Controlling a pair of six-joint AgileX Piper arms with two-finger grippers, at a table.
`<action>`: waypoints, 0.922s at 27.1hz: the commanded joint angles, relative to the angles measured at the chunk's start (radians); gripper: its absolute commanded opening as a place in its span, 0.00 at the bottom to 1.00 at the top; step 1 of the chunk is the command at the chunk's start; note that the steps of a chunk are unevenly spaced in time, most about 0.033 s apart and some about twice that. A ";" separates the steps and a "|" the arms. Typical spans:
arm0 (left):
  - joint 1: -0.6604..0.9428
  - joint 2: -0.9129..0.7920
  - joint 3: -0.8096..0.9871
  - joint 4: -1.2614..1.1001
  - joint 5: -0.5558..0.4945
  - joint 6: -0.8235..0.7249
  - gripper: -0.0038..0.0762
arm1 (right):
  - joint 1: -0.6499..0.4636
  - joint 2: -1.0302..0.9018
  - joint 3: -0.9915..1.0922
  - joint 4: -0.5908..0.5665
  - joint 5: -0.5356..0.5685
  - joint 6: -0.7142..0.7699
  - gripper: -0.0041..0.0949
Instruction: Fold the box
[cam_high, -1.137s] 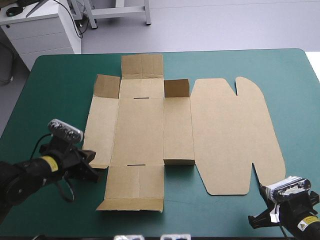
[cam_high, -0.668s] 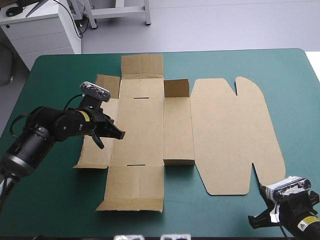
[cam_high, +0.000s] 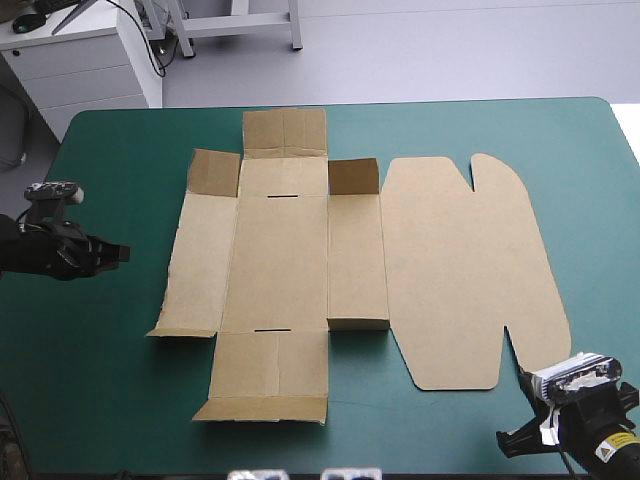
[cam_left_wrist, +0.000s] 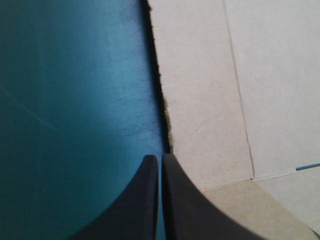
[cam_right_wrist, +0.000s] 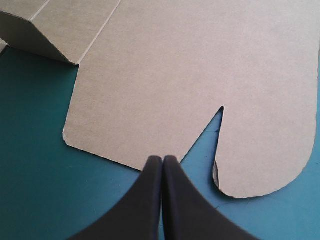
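The brown box (cam_high: 300, 260) lies as a cut sheet spread across the teal-green table, its rounded lid (cam_high: 470, 270) flat to the right. Small flaps at the far end stand up, and the left panel's near flap (cam_high: 182, 332) is slightly bent. My left gripper (cam_high: 120, 253) is shut, off to the left of the sheet and apart from it. In the left wrist view the shut left gripper (cam_left_wrist: 160, 157) points at the box's left edge (cam_left_wrist: 165, 115). My right gripper (cam_high: 505, 443) is shut near the table's front right corner; the right gripper (cam_right_wrist: 162, 159) sits just short of the lid's notch (cam_right_wrist: 220, 112).
Bare teal-green cover (cam_high: 100, 380) lies to the left of and in front of the sheet. The table's front edge is close to the right gripper.
The left arm swung from the box's near left corner over the left panel, then pulled back to the table's left side. The panel's near flap now stands bent. The right arm has stayed still.
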 joint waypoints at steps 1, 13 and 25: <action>0.067 0.004 -0.036 -0.050 0.008 0.002 0.10 | 0.004 0.011 -0.024 0.018 -0.062 -0.002 0.02; 0.081 0.201 -0.036 -0.201 0.121 0.058 0.76 | 0.004 0.011 -0.024 0.018 -0.062 -0.002 0.02; -0.012 0.403 -0.036 -0.267 0.133 0.099 0.77 | 0.004 0.011 -0.024 0.018 -0.062 -0.002 0.02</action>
